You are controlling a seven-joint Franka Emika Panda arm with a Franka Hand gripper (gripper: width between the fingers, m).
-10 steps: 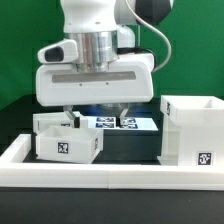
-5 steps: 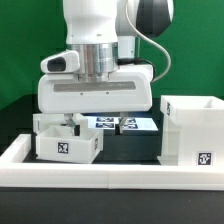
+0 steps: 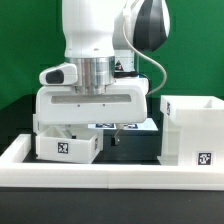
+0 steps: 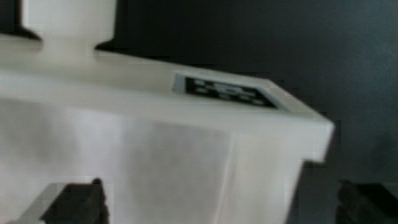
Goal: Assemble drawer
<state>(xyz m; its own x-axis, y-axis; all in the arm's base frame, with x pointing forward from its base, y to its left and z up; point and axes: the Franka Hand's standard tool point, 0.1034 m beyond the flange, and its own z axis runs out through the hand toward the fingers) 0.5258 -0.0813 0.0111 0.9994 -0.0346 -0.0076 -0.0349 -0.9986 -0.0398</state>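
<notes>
gripper (image 3: 93, 130): low over small tray (image 3: 67, 146), table's near edge, exterior view's left | tall case (image 3: 192, 130): upright, near edge, exterior view's right

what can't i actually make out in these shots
- claw fingertips: in the wrist view, cut off by the picture's edge; in the exterior view, one is hidden by the small shallow white plastic tray.
- flat white marker board: in the exterior view, mostly covered by the white robot hand.
- black-and-white square tag: in the wrist view, too blurred to read.
</notes>
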